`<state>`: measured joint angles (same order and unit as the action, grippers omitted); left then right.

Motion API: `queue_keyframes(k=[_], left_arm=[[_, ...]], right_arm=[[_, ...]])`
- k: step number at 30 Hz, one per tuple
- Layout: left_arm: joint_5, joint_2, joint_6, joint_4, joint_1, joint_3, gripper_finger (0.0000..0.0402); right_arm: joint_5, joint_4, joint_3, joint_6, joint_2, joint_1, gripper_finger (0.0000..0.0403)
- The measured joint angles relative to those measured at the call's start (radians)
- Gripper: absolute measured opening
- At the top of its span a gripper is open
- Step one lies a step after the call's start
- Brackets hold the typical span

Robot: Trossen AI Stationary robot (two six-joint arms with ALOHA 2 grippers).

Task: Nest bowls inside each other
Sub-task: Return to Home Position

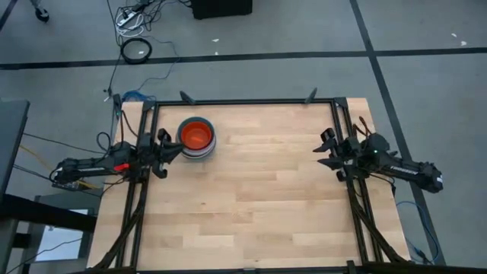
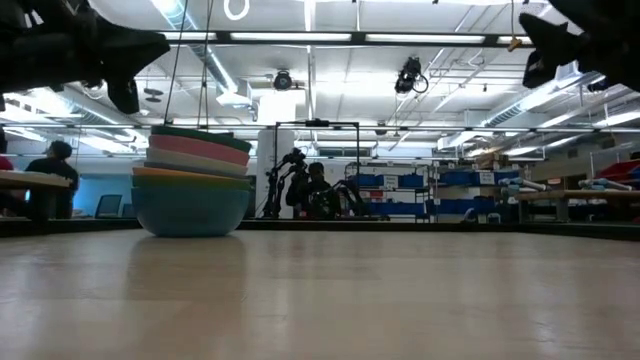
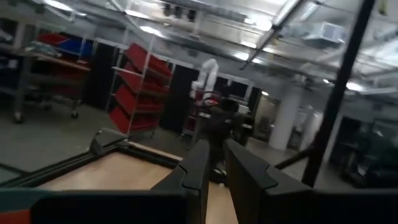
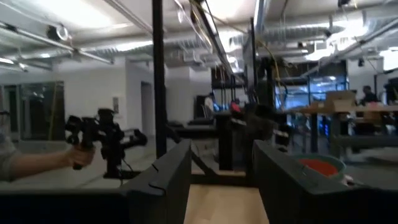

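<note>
The bowls stand nested in one stack at the table's far left. A red-orange bowl is innermost, and a light blue bowl at the bottom rests on the wood. The stack also shows in the right wrist view. My left gripper hovers just left of the stack, raised above the table. Its fingers are a narrow gap apart with nothing between them. My right gripper hangs open and empty at the table's right edge, far from the stack.
Black frame rails run along the table's left and right sides, with clamps at the far edge. The wooden top stretches between the arms. A person's hand holding a dark device shows beyond the table.
</note>
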<state>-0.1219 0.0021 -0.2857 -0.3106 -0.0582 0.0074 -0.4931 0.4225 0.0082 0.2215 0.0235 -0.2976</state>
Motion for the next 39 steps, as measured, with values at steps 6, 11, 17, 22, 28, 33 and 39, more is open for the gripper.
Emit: queue_keyframes(k=[6,11,17,22,28,33,39], left_arm=[[-0.024,0.0,0.118,0.112,-0.001,0.0,0.006],[-0.095,0.0,0.161,0.206,-0.001,0.0,0.006],[-0.086,0.0,0.234,0.207,-0.001,0.0,0.006],[-0.085,0.0,0.174,0.21,-0.001,0.0,0.006],[-0.084,0.0,0.148,0.204,-0.001,0.0,0.006],[-0.084,0.0,0.149,0.204,-0.001,0.0,0.006],[-0.084,0.0,0.15,0.204,-0.001,0.0,0.006]], right_arm=[[0.002,-0.119,0.0,-0.092,0.0,-0.031,0.016],[0.005,-0.246,0.0,-0.162,0.0,-0.052,0.016],[0.006,-0.338,0.0,-0.208,0.0,-0.054,0.016],[0.006,-0.336,0.0,-0.104,0.0,-0.054,0.016],[0.005,-0.334,0.0,-0.06,0.0,-0.054,0.016],[0.004,-0.331,0.0,-0.06,0.0,-0.054,0.016],[0.003,-0.33,0.0,-0.06,0.0,-0.054,0.016]])
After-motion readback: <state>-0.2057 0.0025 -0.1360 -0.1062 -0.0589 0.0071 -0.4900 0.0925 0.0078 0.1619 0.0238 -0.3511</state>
